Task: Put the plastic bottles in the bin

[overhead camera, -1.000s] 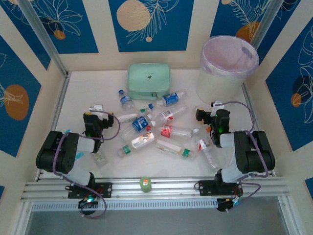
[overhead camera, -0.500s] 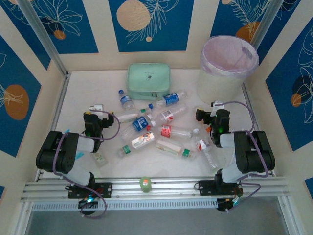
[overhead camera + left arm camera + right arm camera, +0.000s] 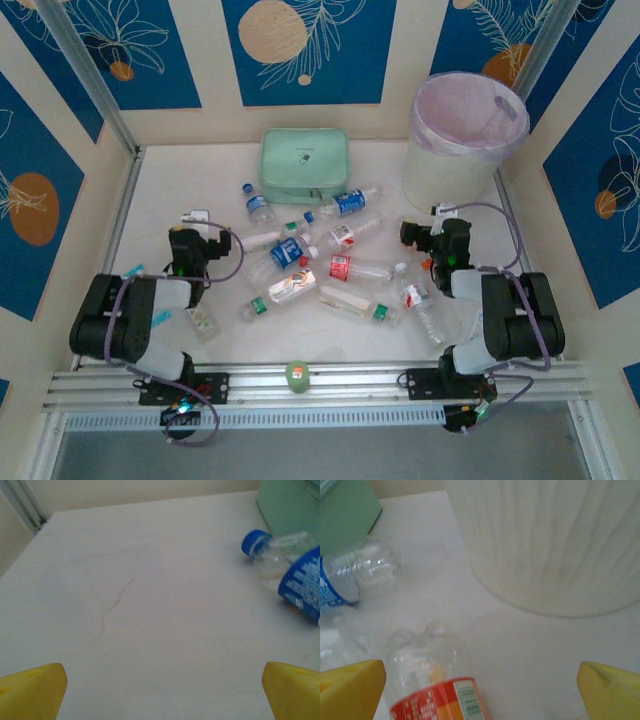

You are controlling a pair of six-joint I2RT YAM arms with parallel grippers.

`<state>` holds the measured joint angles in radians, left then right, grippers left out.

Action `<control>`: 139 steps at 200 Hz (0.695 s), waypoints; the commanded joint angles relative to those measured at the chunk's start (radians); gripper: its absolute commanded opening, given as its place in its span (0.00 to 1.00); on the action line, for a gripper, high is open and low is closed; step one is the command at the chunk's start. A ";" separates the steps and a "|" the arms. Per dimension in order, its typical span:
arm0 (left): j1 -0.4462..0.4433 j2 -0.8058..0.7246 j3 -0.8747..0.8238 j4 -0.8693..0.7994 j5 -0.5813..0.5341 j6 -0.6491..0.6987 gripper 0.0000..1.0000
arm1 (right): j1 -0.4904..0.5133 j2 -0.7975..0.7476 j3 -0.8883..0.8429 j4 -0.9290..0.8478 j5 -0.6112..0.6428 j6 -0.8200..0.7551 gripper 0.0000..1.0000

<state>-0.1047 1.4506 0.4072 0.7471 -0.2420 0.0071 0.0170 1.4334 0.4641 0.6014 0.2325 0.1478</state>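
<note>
While right claw (image 3: 480, 690) gapes, red-labelled bottle (image 3: 437, 702) by left finger (image 3: 350, 687), bin (image 3: 550, 540) ahead

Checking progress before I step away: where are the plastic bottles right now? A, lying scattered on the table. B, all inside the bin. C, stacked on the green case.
A: the plastic bottles lie scattered on the table, in front of the bin.

Both arms are folded low, elbows drawn back and wrists stretched forward. The left gripper (image 3: 187, 236) is held wide open, its yellow fingertips (image 3: 32, 690) far apart. The right gripper (image 3: 432, 236) is likewise spread wide, with nothing between the fingertips (image 3: 351, 687).
</note>
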 commanded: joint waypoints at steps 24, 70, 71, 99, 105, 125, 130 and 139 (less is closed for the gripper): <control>-0.007 -0.259 0.323 -0.735 -0.178 -0.237 1.00 | 0.055 -0.156 0.203 -0.445 0.107 -0.013 0.99; -0.034 -0.276 0.597 -1.472 -0.085 -0.443 1.00 | 0.102 -0.205 0.413 -1.030 0.076 0.176 0.99; -0.035 -0.277 0.601 -1.484 -0.087 -0.445 1.00 | 0.103 -0.206 0.415 -1.036 0.073 0.178 0.99; -0.116 -0.337 0.627 -1.685 -0.105 -0.562 1.00 | 0.101 -0.170 0.468 -1.141 0.005 0.200 0.99; -0.127 -0.355 0.613 -1.706 -0.060 -0.595 1.00 | 0.103 -0.158 0.484 -1.158 -0.009 0.204 0.99; -0.162 -0.401 0.564 -1.809 0.016 -0.712 1.00 | 0.102 -0.119 0.538 -1.202 -0.042 0.208 0.99; -0.172 -0.412 0.554 -1.836 0.017 -0.739 1.00 | 0.102 -0.112 0.551 -1.208 -0.048 0.208 0.99; -0.194 -0.432 0.538 -1.886 0.011 -0.792 1.00 | 0.103 -0.103 0.570 -1.215 -0.059 0.206 0.99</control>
<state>-0.2604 1.0744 0.9840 -0.8833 -0.2813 -0.5938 0.1177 1.3087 0.9649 -0.5030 0.2436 0.3271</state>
